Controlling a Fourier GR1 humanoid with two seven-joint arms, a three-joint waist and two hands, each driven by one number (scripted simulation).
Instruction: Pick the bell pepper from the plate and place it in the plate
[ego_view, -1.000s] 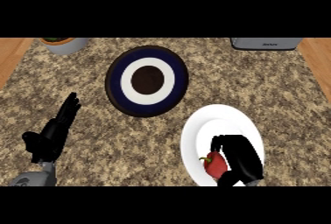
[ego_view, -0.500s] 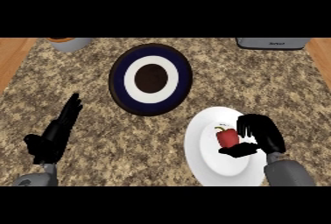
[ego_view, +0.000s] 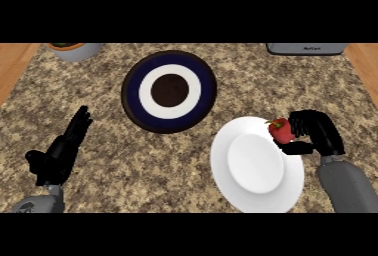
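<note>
A red bell pepper (ego_view: 280, 130) with a green stem sits in my right hand (ego_view: 314, 132), whose fingers and thumb curl round it, above the upper right rim of the white plate (ego_view: 255, 165). The dark blue plate (ego_view: 170, 91) with a white ring and brown middle lies further up and to the left, with nothing on it. At the lower left my left hand (ego_view: 62, 152) rests open, fingers straight and pointing up.
A grey bowl (ego_view: 74, 49) stands at the back left corner and a grey appliance (ego_view: 306, 48) at the back right. Wooden edges border the speckled counter (ego_view: 111, 125) on both sides.
My right hand has lifted the bell pepper from the white plate's middle and carried it up and to the right, to the plate's rim. The left hand has stayed put.
</note>
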